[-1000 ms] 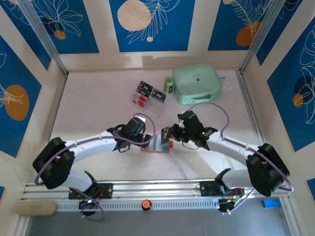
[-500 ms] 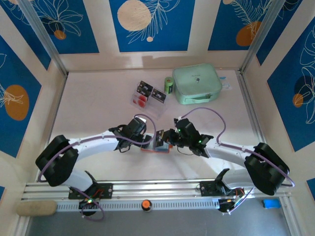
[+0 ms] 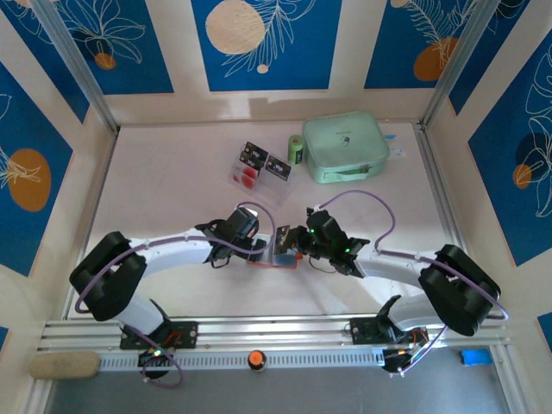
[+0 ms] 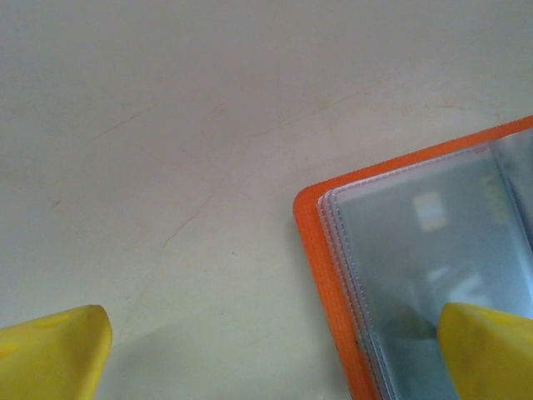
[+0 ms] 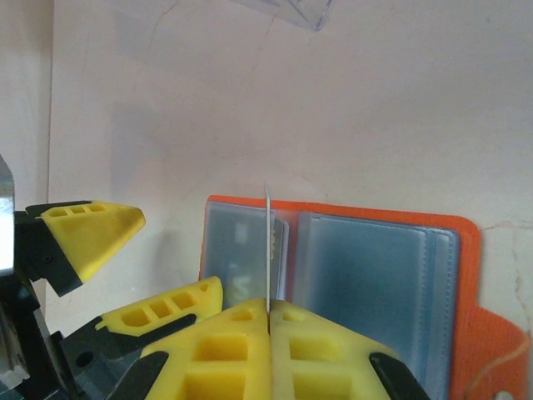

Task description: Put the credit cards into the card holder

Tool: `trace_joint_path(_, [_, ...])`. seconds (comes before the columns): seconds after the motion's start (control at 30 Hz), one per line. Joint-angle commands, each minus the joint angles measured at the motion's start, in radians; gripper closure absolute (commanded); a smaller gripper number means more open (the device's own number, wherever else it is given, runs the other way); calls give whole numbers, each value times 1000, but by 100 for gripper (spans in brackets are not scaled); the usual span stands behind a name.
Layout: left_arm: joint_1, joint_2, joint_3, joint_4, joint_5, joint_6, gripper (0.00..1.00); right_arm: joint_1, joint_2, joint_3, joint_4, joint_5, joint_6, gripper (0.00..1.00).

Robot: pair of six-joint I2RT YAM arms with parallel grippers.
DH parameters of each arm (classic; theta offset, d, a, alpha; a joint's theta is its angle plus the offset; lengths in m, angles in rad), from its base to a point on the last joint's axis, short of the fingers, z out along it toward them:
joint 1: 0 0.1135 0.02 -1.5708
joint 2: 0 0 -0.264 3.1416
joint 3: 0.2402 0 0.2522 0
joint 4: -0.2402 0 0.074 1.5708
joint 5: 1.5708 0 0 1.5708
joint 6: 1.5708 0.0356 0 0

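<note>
**Card edge-on over open holder**

Jaws of right gripper (image 5: 268, 312) clamped on a thin card (image 5: 268, 242), edge-on above the orange holder (image 5: 375, 275). It lies open on the worktop (image 3: 172, 190), grey pockets up. Jaws of left gripper (image 4: 271, 350) wide, empty, straddling its corner. Two more cards (image 3: 263, 161) farther back, marks unreadable.

Blue floral walls (image 3: 267, 43), pale table (image 3: 172, 172) (faintly scuffed)

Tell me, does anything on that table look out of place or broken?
Nothing looks spilled or damaged. The oddest sight is one credit card held on its thin edge over the open card holder, pinched in the right gripper. The other cards lie slightly crooked at the back.
</note>
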Motion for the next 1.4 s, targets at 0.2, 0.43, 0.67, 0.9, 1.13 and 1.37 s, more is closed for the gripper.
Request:
trace_joint_path(0.2, [8,-11,-36,-38,-4,-25,0,2,63,4,85,16,4,100])
trace_joint_path(0.43, [8,-17,-43,-50,0,-30,0,2,97,12,116,14,7,100])
trace_joint_path(0.67, [9,-39,-54,-54,0,-39,0,2,129,24,144,9,10,100])
trace_joint_path(0.9, [9,-43,-61,-52,2,-40,0,3,142,26,169,4,12,100])
trace_joint_path(1.13, [8,-39,-67,-49,1,-42,0,10,112,12,180,27,7,100])
trace_joint_path(1.37, [8,-40,-68,-45,3,-45,0,11,134,20,187,15,5,100])
